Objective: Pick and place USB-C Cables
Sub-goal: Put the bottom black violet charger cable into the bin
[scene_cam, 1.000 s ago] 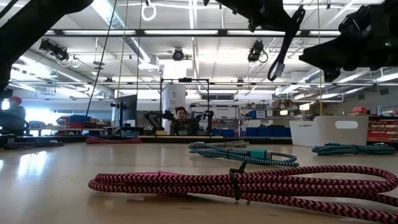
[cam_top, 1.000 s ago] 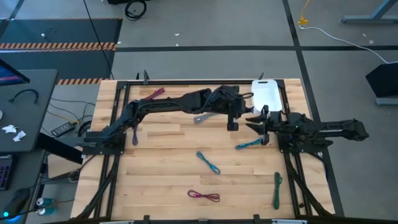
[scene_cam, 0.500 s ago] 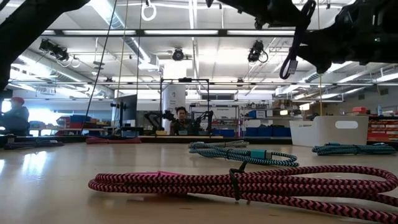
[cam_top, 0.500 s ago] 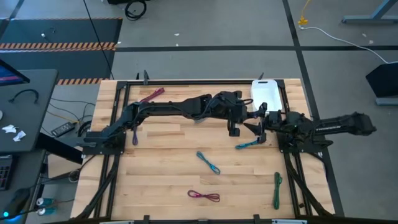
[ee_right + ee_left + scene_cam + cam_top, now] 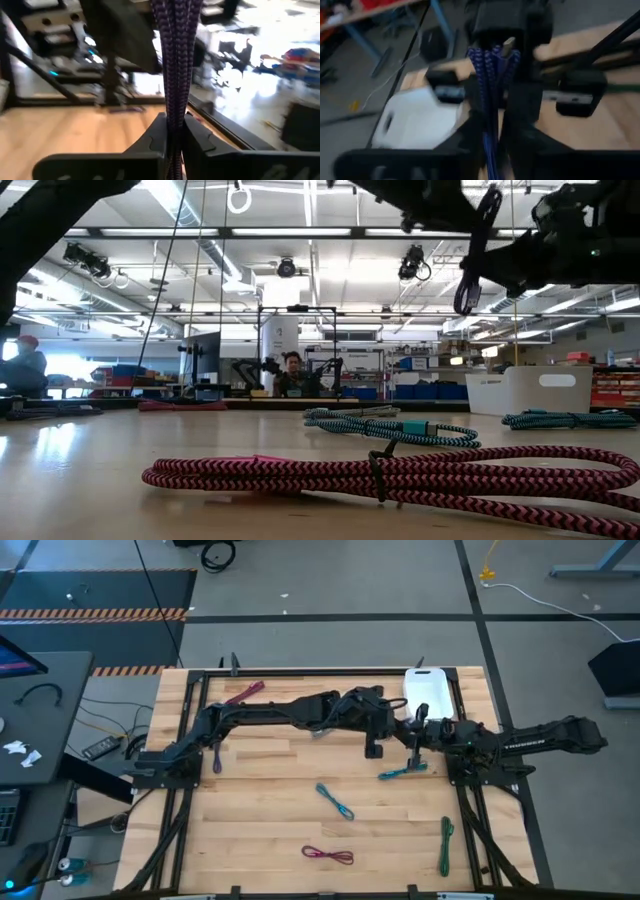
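Note:
A purple braided cable bundle is in the air between both grippers, near the white bin. My left gripper reaches in from the table's left and is opening to let go of it. My right gripper comes from the right and is shut on it. In the low view the bundle hangs as a dark loop high above the table. Flat on the wood lie the maroon, teal, light blue, magenta-red and green cables. My left gripper is opening around the bundle's side-by-side strands, coming level from the table's left. The cable is lifted clear and runs on toward the other gripper, with a metal plug showing there. My right gripper pinches the strands between its two fingers, level from the table's right. The bundle stands upright across the fingers, clear of the table, its upper part rising toward the left gripper.
The white bin sits at the table's far right, just beyond the two grippers. Black frame rails run along the table's left and right sides. The teal cable lies right below the grippers. People sit at desks in the room behind.
My left gripper has held the hanging cable roughly in place. My right gripper, open a second ago, has come in toward it and shut on the bundle. The cable stays off the table, now held by my right gripper as the left lets go.

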